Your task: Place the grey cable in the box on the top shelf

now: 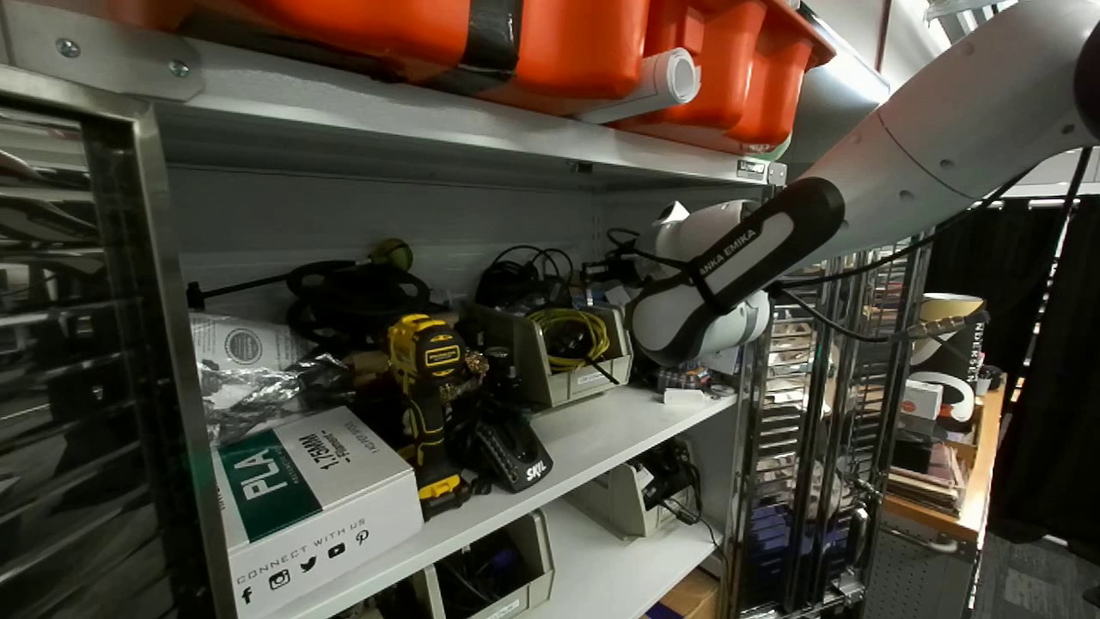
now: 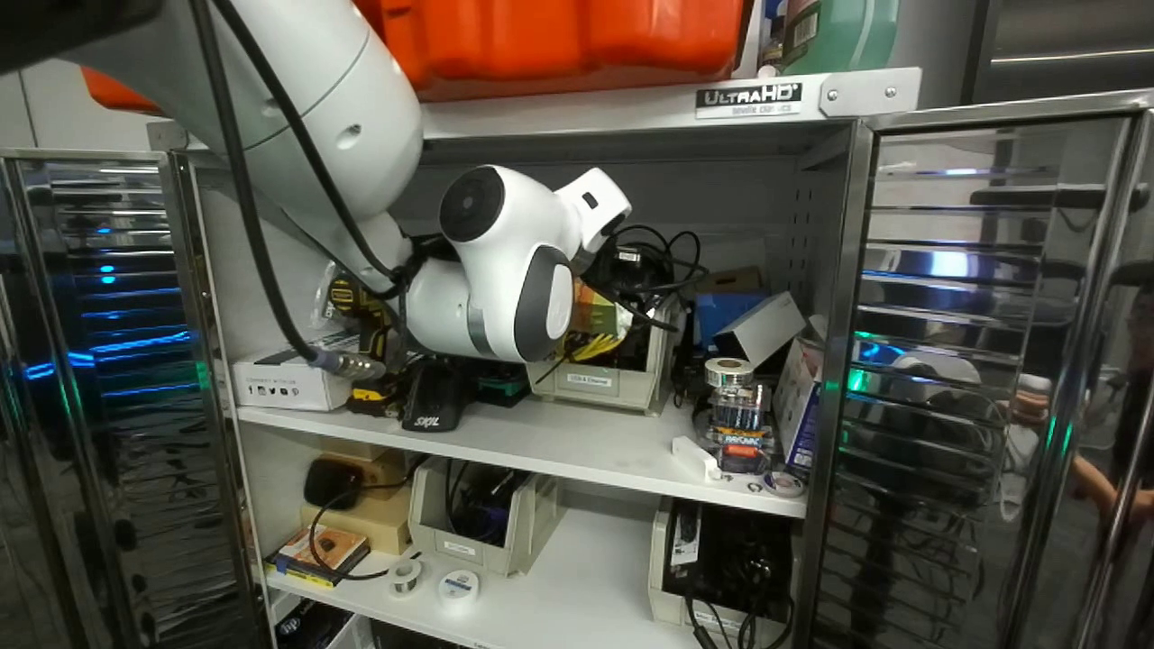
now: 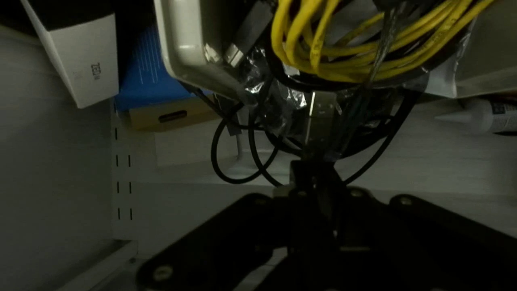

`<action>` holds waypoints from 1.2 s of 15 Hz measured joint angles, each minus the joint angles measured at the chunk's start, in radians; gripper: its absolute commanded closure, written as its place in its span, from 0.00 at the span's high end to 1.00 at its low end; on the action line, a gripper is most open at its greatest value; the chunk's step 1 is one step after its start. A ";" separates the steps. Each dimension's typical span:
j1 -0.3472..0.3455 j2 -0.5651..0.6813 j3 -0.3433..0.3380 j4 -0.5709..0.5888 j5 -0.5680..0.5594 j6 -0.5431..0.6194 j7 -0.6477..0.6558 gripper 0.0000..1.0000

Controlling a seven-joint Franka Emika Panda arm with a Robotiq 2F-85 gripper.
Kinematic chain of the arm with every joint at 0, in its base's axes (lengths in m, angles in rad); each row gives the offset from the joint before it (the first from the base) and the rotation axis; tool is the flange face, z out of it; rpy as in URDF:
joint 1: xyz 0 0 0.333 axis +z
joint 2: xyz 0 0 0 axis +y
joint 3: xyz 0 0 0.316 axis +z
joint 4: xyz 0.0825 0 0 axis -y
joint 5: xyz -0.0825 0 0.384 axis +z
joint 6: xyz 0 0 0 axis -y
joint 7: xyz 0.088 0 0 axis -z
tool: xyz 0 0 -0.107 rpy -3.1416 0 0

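Observation:
The box is a pale grey bin on the upper inside shelf, seen in both exterior views (image 1: pixel 563 394) (image 2: pixel 577 380); its wall also shows in the wrist view (image 3: pixel 183 48). It holds a coiled yellow cable (image 3: pixel 319 44), black cables and clear plastic bags. My gripper (image 3: pixel 315 173) has its dark jaws close together at the bin. A thin translucent grey cable (image 3: pixel 379 60) and a metal USB plug (image 3: pixel 321 115) come out of the jaws, over the bin's contents. The wrist view is dark, so the grip is partly obscured. The arm hides much of the gripper in both exterior views.
A yellow-black drill (image 1: pixel 427 387), a SKIL charger (image 1: pixel 507 447) and a PLA box (image 1: pixel 318 490) stand beside the bin. On its other side are a white box (image 2: pixel 762 326) and a battery pack (image 2: pixel 741 440). Orange cases (image 2: pixel 559 41) lie above; open metal doors (image 2: pixel 983 361) flank the shelves.

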 measured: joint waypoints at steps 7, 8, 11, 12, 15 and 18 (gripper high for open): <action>0.006 -0.006 -0.018 0.004 0.001 -0.137 -0.031 0.92; 0.009 -0.009 -0.026 0.003 0.002 -0.156 -0.038 0.98; 0.016 -0.027 -0.049 -0.006 0.002 -0.221 -0.056 1.00; 0.017 -0.038 -0.050 -0.012 0.002 -0.251 -0.061 1.00; 0.004 -0.074 -0.018 -0.034 -0.002 -0.357 -0.067 1.00; -0.057 -0.116 0.093 -0.062 0.002 -0.492 -0.090 1.00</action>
